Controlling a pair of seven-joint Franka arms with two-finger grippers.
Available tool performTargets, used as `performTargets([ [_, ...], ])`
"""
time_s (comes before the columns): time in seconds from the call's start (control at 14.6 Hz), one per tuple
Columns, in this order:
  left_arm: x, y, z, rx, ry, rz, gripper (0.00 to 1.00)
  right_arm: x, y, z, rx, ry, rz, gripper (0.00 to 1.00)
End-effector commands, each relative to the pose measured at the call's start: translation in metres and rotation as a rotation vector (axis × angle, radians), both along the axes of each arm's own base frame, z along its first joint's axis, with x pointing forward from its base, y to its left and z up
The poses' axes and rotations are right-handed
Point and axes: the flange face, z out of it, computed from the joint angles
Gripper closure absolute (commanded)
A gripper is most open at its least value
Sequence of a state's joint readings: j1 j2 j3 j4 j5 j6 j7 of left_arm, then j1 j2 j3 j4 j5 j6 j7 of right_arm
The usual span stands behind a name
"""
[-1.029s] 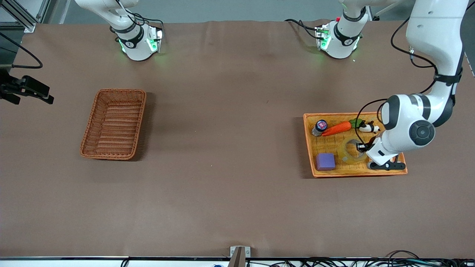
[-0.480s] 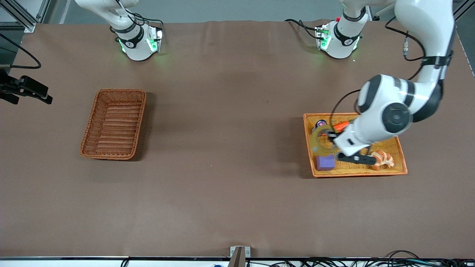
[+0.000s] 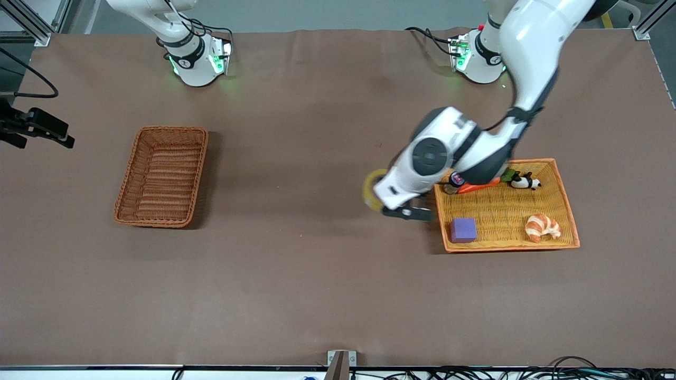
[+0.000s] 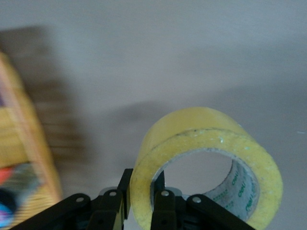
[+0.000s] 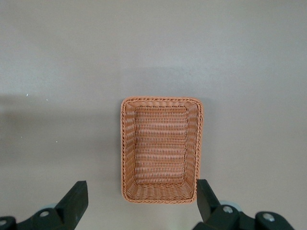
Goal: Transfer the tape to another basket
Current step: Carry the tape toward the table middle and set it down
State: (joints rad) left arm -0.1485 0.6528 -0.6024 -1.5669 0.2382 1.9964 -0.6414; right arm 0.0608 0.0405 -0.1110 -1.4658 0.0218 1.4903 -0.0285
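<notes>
Yellowish tape (image 4: 206, 163) (clamped) in left end effector (image 4: 139, 203)

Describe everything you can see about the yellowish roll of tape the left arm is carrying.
The translucent yellowish roll of tape is a thick ring with a pale inner core bearing small green print. The left gripper pinches its wall, one finger inside the hole, one outside. It hangs in the air over bare brown table, just off the light orange wicker tray on the side toward the reddish-brown wicker basket. Nothing else touches it.
</notes>
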Motion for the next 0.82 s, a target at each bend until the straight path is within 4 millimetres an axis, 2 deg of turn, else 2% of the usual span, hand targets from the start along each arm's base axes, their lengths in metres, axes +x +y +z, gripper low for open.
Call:
performTargets([
  [0.0,-0.014,-0.062,-0.017,-0.046,0.025,-0.007,0.99,-0.003,-0.001,-0.001,0.004,0.004,0.005,0.0],
  [0.14,-0.028,-0.101,-0.027,-0.098,-0.007,-0.035,0.96,-0.003,-0.003,-0.001,0.005,0.002,0.002,0.0],
  [0.34,-0.038,-0.149,-0.048,-0.159,-0.021,-0.042,0.92,-0.001,-0.001,-0.001,0.008,-0.003,0.004,0.0],
  [0.48,-0.042,-0.166,-0.063,-0.164,-0.085,-0.044,0.86,-0.002,0.0,0.0,0.016,-0.005,0.006,0.0],
  [0.62,-0.042,-0.168,-0.066,-0.158,-0.094,-0.015,0.74,0.0,0.005,-0.001,0.018,-0.011,0.012,0.0],
  [0.75,-0.039,-0.162,-0.067,-0.152,-0.081,0.028,0.5,0.006,0.013,0.0,0.019,-0.041,0.014,0.0],
])
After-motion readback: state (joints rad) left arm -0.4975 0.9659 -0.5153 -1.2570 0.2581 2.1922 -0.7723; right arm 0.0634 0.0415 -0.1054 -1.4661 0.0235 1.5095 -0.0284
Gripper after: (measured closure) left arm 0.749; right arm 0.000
